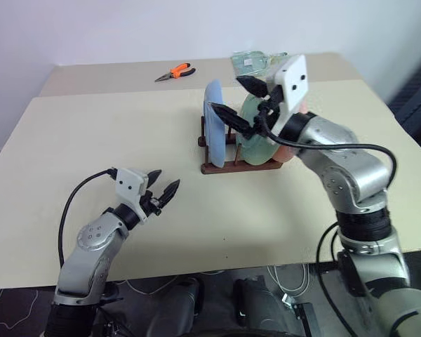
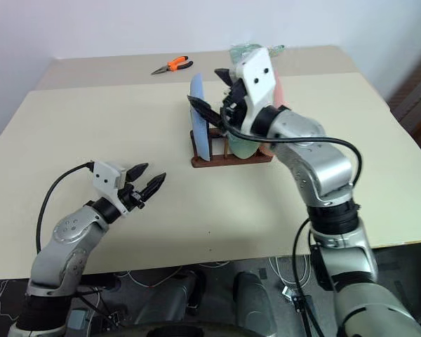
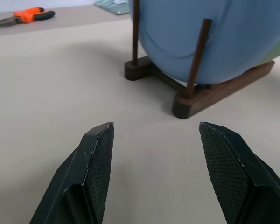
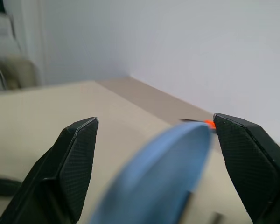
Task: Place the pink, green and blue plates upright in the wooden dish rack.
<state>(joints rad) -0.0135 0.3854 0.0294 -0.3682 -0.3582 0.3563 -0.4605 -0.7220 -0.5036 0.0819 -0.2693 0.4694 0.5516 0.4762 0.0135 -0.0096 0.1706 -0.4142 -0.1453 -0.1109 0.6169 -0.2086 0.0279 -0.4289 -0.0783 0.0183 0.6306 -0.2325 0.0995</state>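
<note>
Pale beige desk [image 1: 126,126] under a plain white wall is what you have in front of you. Your right pincer [image 1: 233,98] hangs above the small dark brown wooden dish rack [image 1: 238,166], its two black fingers spread wide and holding nothing. Just below and between those fingers, the light blue round plastic plate [image 1: 213,121] stands upright on edge at the rack's left end. Directly under that pincer's wrist stands the pale mint green plate [image 1: 252,144], also upright in the rack. Behind the wrist, a sliver of the salmon pink plate [image 2: 278,90] shows at the rack's right end.

Your left pincer [image 1: 164,185] floats low over bare desk, well apart from the rack, fingers parted and empty; the rack and blue plate lie ahead of its tips. Far beyond both pincers, orange-handled pliers [image 1: 175,71] lie near the desk's back edge.
</note>
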